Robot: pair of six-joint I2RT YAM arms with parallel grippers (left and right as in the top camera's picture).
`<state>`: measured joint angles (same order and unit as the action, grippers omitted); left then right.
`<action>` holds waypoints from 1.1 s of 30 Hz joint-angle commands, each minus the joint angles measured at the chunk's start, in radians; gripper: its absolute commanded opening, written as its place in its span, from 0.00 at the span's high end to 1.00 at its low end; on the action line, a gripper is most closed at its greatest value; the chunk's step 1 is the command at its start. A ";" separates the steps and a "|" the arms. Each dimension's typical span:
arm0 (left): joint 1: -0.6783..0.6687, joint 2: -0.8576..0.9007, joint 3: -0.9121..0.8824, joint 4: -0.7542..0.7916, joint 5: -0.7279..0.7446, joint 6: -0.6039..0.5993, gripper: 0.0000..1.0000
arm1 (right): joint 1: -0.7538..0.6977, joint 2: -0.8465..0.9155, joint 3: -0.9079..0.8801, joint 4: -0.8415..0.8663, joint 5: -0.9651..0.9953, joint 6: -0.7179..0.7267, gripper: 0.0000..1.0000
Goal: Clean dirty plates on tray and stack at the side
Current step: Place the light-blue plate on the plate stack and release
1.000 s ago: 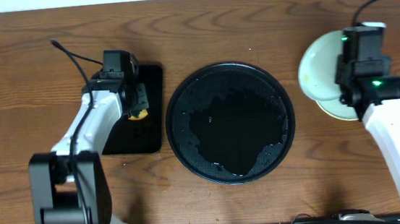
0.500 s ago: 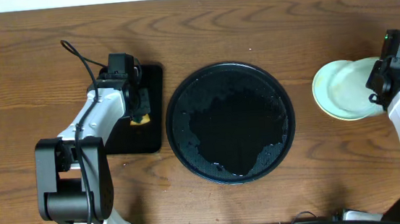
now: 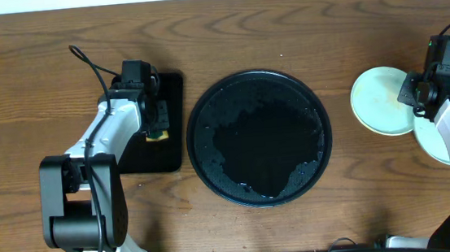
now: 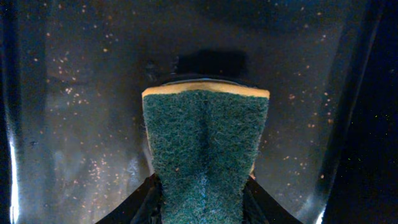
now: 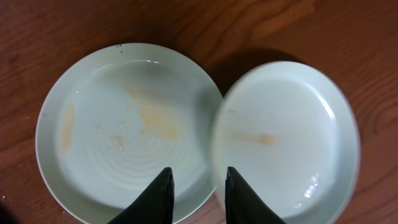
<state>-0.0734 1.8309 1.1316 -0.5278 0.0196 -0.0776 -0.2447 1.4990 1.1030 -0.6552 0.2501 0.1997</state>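
Right end effector (image 5: 199, 172): fingers stand apart, hanging low over two pale plates. The seam where the plates meet runs into the gap between the fingers. Contact with either rim cannot be confirmed.

Smeared plate (image 5: 124, 130): lies flat on the table (image 3: 281, 23), with faint brown streaks across its centre and left side. Overlapping plate (image 5: 286, 143): its left rim rides over the smeared plate's right rim. It carries one short brown mark near the centre and a wet glint at the lower right.

Overhead, both plates sit on bare wood to the right of the round tray (image 3: 261, 143), apart from it, partly hidden by the right arm. No third plate can be made out.

Round tray: centre of the table, holding no plates, its floor covered by a patchy wet film.

Left end effector (image 4: 202, 196): clamped on a sponge (image 4: 205, 143), green scouring face toward the camera, yellow layer at the far edge. It hangs over the small rectangular tray (image 3: 171, 90), left of the round tray and just beside it. The rectangular tray's floor is wet and speckled.
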 commanded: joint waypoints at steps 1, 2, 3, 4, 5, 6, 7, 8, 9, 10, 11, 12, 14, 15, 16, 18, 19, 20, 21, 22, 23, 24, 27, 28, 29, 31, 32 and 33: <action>0.005 0.011 -0.011 -0.006 -0.005 0.002 0.61 | -0.005 0.005 -0.003 -0.013 0.012 0.032 0.75; 0.005 0.011 -0.011 -0.007 -0.005 0.002 0.61 | -0.005 0.005 -0.003 -0.024 0.012 0.032 0.75; 0.005 0.011 -0.011 -0.007 -0.005 0.002 0.61 | -0.005 0.006 -0.003 -0.033 0.012 0.033 0.74; 0.005 0.011 -0.011 -0.007 -0.005 0.002 0.61 | -0.005 0.007 -0.003 -0.040 0.013 0.037 0.74; 0.005 0.011 -0.011 -0.008 -0.005 0.002 0.61 | -0.005 0.011 -0.003 -0.051 0.024 0.053 0.74; 0.005 0.011 -0.011 -0.008 -0.005 0.002 0.61 | -0.005 0.014 -0.004 -0.063 0.043 0.070 0.74; 0.005 0.011 -0.011 -0.008 -0.005 0.002 0.61 | -0.005 0.021 -0.004 -0.077 0.069 0.092 0.74; 0.005 0.011 -0.011 -0.009 -0.005 0.002 0.61 | -0.005 0.027 -0.004 -0.093 0.096 0.114 0.74; 0.005 0.011 -0.011 -0.009 -0.005 0.002 0.61 | -0.005 0.035 -0.004 -0.116 0.129 0.148 0.73; 0.005 0.011 -0.011 -0.009 -0.005 0.002 0.61 | -0.006 0.042 -0.004 -0.135 0.149 0.176 0.74; 0.005 0.011 -0.011 -0.009 -0.005 0.002 0.61 | -0.006 0.047 -0.004 -0.154 0.166 0.205 0.74; 0.005 0.011 -0.011 -0.009 -0.005 0.002 0.61 | -0.006 0.054 -0.004 -0.173 0.178 0.229 0.74; 0.005 0.011 -0.011 -0.009 -0.005 0.002 0.61 | -0.007 0.065 -0.004 -0.188 0.185 0.251 0.73; 0.005 0.011 -0.011 -0.009 -0.005 0.002 0.61 | -0.013 0.071 -0.004 -0.186 0.183 0.256 0.70; 0.005 0.011 -0.011 -0.009 -0.005 0.002 0.61 | -0.019 0.071 -0.004 -0.188 0.183 0.257 0.70; 0.005 0.011 -0.011 -0.009 -0.005 0.002 0.61 | -0.039 0.071 -0.004 -0.193 0.179 0.269 0.69; 0.005 0.011 -0.011 -0.009 -0.005 0.002 0.61 | -0.054 0.071 -0.004 -0.195 0.173 0.280 0.68; 0.005 0.011 -0.011 -0.009 -0.005 0.002 0.61 | -0.069 0.071 -0.004 -0.197 0.158 0.280 0.68; 0.005 0.011 -0.011 -0.009 -0.005 0.002 0.61 | -0.085 0.071 -0.004 -0.199 0.141 0.279 0.69; 0.005 0.011 -0.011 -0.009 -0.005 0.002 0.61 | -0.102 0.071 -0.004 -0.202 0.127 0.279 0.69; 0.005 0.011 -0.011 -0.009 -0.005 0.002 0.61 | -0.117 0.071 -0.004 -0.203 0.111 0.279 0.69; 0.005 0.011 -0.011 -0.009 -0.005 0.002 0.61 | -0.153 0.071 -0.006 -0.203 0.084 0.278 0.69; 0.005 0.011 -0.011 -0.009 -0.005 -0.002 0.61 | -0.187 0.071 -0.021 -0.193 0.080 0.279 0.69; 0.005 0.011 -0.011 -0.009 -0.005 -0.002 0.61 | -0.195 0.071 -0.032 -0.177 0.081 0.277 0.67; 0.005 0.011 -0.011 -0.009 -0.005 -0.002 0.61 | -0.196 0.071 -0.040 -0.167 0.080 0.272 0.66; 0.005 0.011 -0.011 -0.009 -0.005 -0.002 0.61 | -0.196 0.071 -0.069 -0.146 0.080 0.249 0.66; 0.005 0.011 -0.011 -0.009 -0.005 -0.002 0.61 | -0.196 0.071 -0.085 -0.138 0.078 0.248 0.66; 0.005 0.011 -0.011 -0.009 -0.005 -0.002 0.61 | -0.196 0.072 -0.100 -0.131 0.077 0.248 0.66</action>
<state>-0.0734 1.8309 1.1316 -0.5320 0.0196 -0.0776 -0.4374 1.5639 1.0473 -0.7956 0.3347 0.4553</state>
